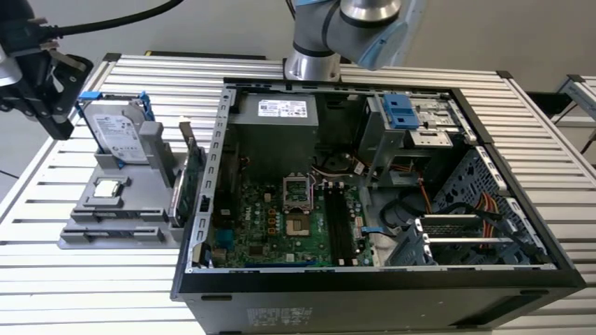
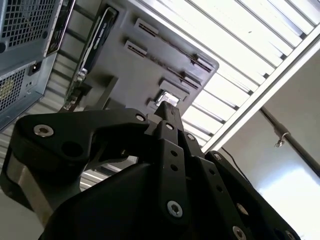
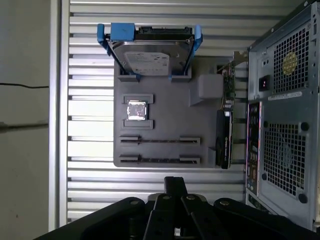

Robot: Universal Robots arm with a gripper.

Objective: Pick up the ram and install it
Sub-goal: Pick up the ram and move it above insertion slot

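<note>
Exterior view: the gripper (image 1: 60, 128) hangs beside the hard drive (image 1: 119, 136); open or closed, I cannot tell. First wrist view: the ram (image 3: 160, 160) looks like a thin dark strip in the grey tray (image 3: 170, 115), in the slot nearest the gripper. The drive's white label is unreadable. Second wrist view: the processor chip (image 2: 166, 97) sits just beyond the gripper.
</note>
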